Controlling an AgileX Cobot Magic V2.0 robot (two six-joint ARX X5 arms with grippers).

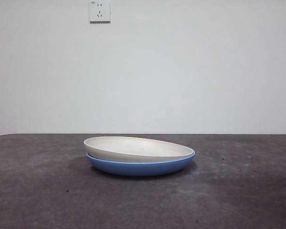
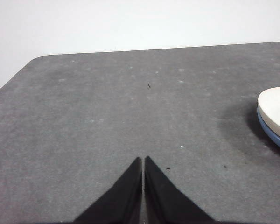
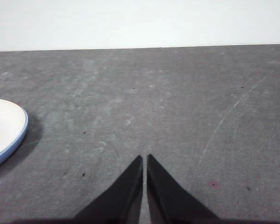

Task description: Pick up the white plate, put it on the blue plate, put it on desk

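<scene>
The white plate (image 1: pixel 133 147) lies inside the blue plate (image 1: pixel 142 167), slightly tilted, its left side raised. The stack rests on the desk (image 1: pixel 38 191) in the middle of the front view. It also shows at the edge of the left wrist view, white plate (image 2: pixel 276 109) over blue plate (image 2: pixel 274 137), and of the right wrist view, white plate (image 3: pixel 2 126) in blue plate (image 3: pixel 11 145). My left gripper (image 2: pixel 143 161) is shut and empty above bare desk, away from the plates. My right gripper (image 3: pixel 144 159) is shut and empty, also apart from them.
A white wall stands behind the desk's far edge with a wall socket (image 1: pixel 99 11) high up. The desk's rounded far corner (image 2: pixel 35 60) shows in the left wrist view. Neither arm shows in the front view.
</scene>
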